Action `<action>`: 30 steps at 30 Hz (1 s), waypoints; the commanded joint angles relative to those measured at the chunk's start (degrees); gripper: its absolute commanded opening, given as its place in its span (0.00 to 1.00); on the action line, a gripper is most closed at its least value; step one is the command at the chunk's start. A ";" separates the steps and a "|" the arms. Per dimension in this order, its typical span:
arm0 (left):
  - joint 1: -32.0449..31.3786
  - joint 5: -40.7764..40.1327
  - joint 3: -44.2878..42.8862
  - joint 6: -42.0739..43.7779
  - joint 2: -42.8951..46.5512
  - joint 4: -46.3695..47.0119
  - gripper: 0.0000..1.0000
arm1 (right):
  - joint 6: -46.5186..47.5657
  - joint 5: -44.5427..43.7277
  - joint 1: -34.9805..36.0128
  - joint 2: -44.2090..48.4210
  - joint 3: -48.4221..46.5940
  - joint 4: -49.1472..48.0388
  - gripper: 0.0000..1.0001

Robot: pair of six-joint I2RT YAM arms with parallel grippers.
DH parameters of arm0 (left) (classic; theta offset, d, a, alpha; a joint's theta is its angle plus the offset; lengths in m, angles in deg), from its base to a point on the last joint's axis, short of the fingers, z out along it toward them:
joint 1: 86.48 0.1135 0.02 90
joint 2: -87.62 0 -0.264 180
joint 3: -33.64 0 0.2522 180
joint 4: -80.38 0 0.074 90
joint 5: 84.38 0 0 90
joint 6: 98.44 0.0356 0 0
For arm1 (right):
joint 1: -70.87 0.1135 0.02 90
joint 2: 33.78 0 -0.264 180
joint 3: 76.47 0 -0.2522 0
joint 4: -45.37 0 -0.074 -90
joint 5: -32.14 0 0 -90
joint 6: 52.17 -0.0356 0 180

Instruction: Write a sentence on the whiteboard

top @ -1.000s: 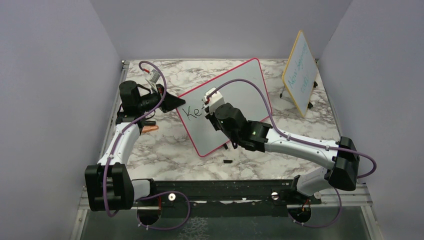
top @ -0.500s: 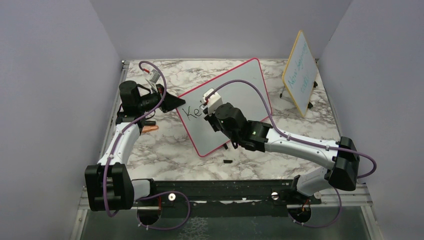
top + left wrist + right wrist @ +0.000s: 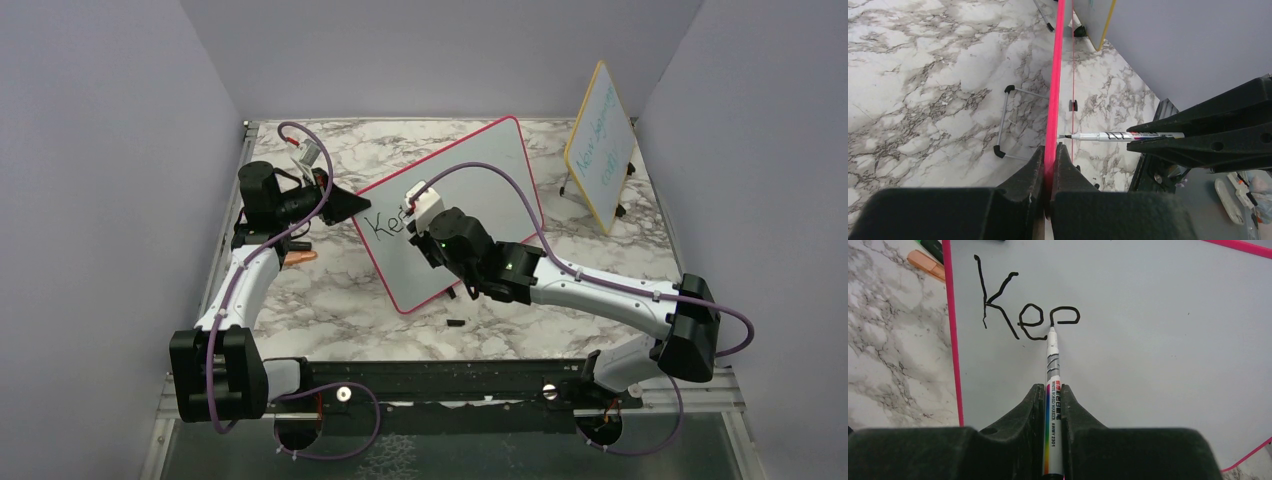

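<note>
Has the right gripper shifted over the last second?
Yes, slightly: in the top view the right gripper has crept toward the near edge against the unmoved whiteboard.

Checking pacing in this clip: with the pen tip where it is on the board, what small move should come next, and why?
Probably curl the marker tip down and right to finish the second e. The right pincer grips it with the tip on the whiteboard, the sentence shows only "Ke" plus an open loop, and the left pincer holds the whiteboard clamped.
</note>
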 commanded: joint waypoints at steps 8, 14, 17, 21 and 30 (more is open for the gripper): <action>-0.81 -1.50 0.07 4.45 -1.49 -3.23 0.00 | -0.79 -1.69 -0.51 1.35 0.70 3.33 0.00; -0.83 -1.42 0.02 4.37 -1.59 -3.34 0.00 | -0.60 -2.64 -0.51 1.43 0.83 3.92 0.00; -0.88 -1.42 -0.06 4.36 -1.66 -3.35 0.00 | -0.52 -3.35 -0.51 1.44 0.83 4.31 0.00; -0.83 -1.33 -0.07 4.36 -1.76 -3.35 0.00 | -0.53 -5.69 -0.51 1.77 1.35 3.61 0.01; -0.90 -1.27 0.02 4.36 -1.67 -3.36 0.00 | -0.10 -6.76 -0.51 2.53 2.41 -0.64 0.00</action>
